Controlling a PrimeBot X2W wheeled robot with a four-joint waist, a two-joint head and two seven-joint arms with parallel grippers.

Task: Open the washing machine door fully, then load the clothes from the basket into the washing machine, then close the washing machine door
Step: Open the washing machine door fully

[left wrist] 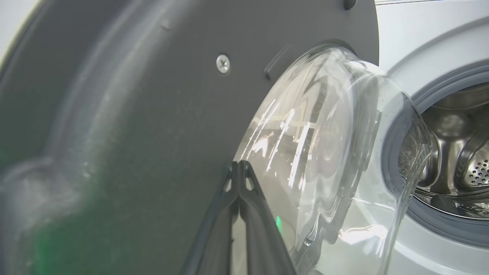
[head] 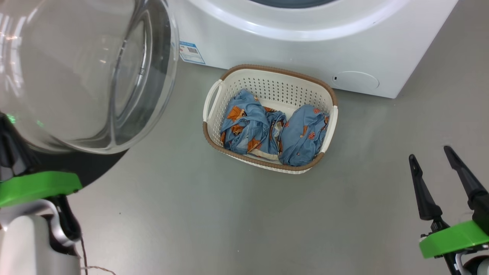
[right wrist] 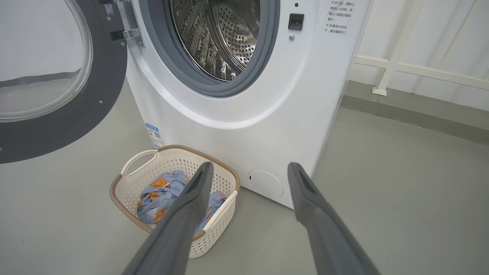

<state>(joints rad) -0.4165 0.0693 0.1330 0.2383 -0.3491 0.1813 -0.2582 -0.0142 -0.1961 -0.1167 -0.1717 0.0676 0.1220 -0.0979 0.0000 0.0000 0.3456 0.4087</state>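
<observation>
The washing machine door stood swung wide open to the left of the washing machine, its dark inner rim and clear glass bowl facing out, so that the steel perforated drum and the grey-blue rubber ring around it lay open to view. In the left wrist view the left hand had its two dark fingers pressed flat together with nothing between them, the tips pointing at the inner face of the door just where the dark rim met the glass bowl; whether they touched the door could not be told. The basket sat on the grey floor right in front of the machine, close below the blue sticker and to the left of the round cover low on the white front panel. The clothes lay inside the basket as two bunched light-blue bundles with orange-brown figures, one toward its left side and one toward its right, touching in the middle. The right hand hung over bare floor well apart from the basket, on its right, fingers spread wide and empty, pointing toward the machine's lower front.
</observation>
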